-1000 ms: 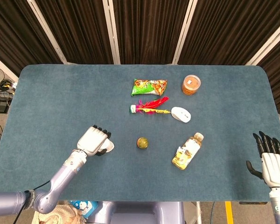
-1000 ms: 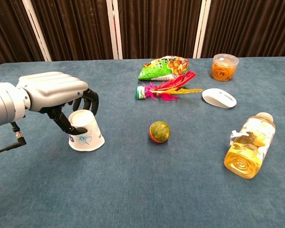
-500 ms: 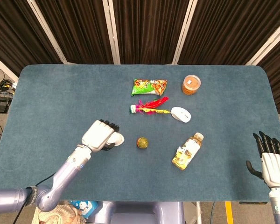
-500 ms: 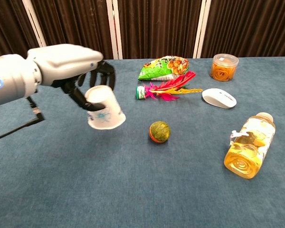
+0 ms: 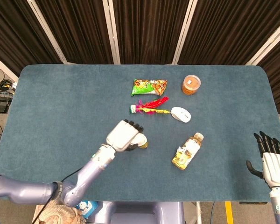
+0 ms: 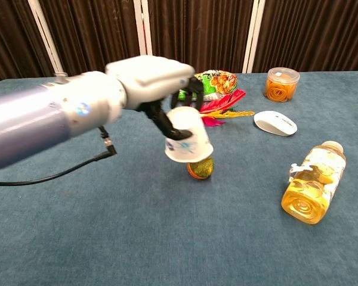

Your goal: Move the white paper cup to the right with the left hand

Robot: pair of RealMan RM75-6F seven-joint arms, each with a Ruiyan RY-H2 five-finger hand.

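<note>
Overhead, the left hand [image 6: 158, 77] carries the white paper cup [image 6: 187, 142] inverted, fingers [image 6: 167, 122] clamped on it, just above the ball [image 6: 201, 168]; the right hand [image 5: 274, 161] idles, fingers apart, far right of the ball. Lowered here, the cup could land on the ball and tip.

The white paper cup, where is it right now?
The white paper cup is held upside down by the left robot hand, mid-table, directly over the small ball.

Left hand [image 6: 161, 80] grips white paper cup [image 6: 187, 142] upside down, lifted; ball [image 6: 201, 168] partly behind cup
</note>
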